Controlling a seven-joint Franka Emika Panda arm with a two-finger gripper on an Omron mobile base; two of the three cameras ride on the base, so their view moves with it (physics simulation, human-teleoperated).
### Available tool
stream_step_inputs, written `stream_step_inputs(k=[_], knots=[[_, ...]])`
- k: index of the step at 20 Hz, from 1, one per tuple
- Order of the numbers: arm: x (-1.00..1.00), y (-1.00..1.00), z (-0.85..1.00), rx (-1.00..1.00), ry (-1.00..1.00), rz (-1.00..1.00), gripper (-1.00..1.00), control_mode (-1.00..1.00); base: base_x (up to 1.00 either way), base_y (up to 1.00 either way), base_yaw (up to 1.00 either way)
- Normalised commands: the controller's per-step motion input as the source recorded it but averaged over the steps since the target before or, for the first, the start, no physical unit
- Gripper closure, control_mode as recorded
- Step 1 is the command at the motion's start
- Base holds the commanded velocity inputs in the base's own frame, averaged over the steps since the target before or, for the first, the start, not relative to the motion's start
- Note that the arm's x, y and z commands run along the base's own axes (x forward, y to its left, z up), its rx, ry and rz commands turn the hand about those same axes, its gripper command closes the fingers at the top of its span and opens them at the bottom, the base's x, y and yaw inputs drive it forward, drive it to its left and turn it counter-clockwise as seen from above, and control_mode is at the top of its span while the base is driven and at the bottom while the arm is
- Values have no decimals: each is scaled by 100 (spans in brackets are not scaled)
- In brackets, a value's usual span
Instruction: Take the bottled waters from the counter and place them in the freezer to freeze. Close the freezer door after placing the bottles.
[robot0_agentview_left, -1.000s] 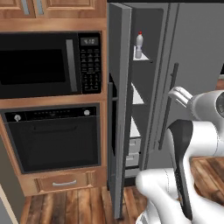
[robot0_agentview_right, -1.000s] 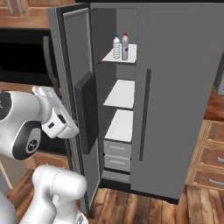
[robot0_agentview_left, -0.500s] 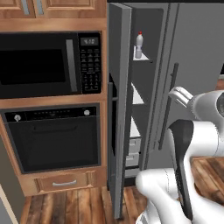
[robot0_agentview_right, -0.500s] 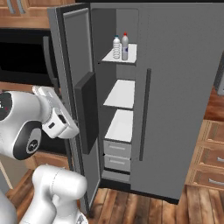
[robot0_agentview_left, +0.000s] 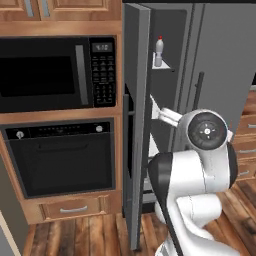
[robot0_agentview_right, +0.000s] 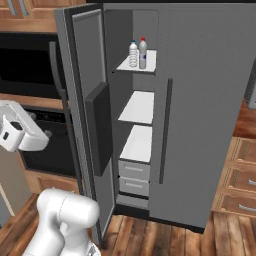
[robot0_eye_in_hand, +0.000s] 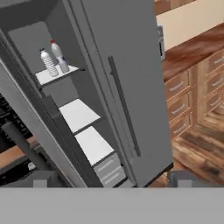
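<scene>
grey freezer door (robot0_agentview_right: 87, 120) stood swung wide at the left, its long edge upright, just right of the pincer (robot0_eye_in_hand: 111, 183), whose jaws were apart and empty. both bottled waters (robot0_agentview_right: 138, 53) sat upright on the freezer (robot0_agentview_right: 137, 107) top shelf, farther right.

- On your left a black microwave (robot0_agentview_left: 55, 75) sits in light wood cabinetry, with a black oven (robot0_agentview_left: 60, 157) directly below it.
- Under the oven you have a wood drawer (robot0_agentview_left: 72, 209) with a silver handle.
- The floor (robot0_agentview_right: 200, 240) is dark wood planks.
- To your right stand more wood drawers (robot0_agentview_right: 240, 180).
- A beige wall (robot0_eye_in_hand: 192, 22) rises behind them.
</scene>
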Motion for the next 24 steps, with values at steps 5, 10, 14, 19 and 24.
stream_step_inputs(k=[5, 10, 14, 19, 24], knots=[[22, 100, -46, -29, -4, -14, -100, -100, 0, 0, 0], [38, 89, -4, -8, -16, -20, -100, -100, 0, 0, 0], [56, 67, -2, 0, -15, -47, -100, -100, 0, 0, 0], [74, 8, 0, 10, 5, -25, -100, -100, 0, 0, 0], [92, -4, 0, 1, 13, -11, -100, -100, 0, 0, 0]])
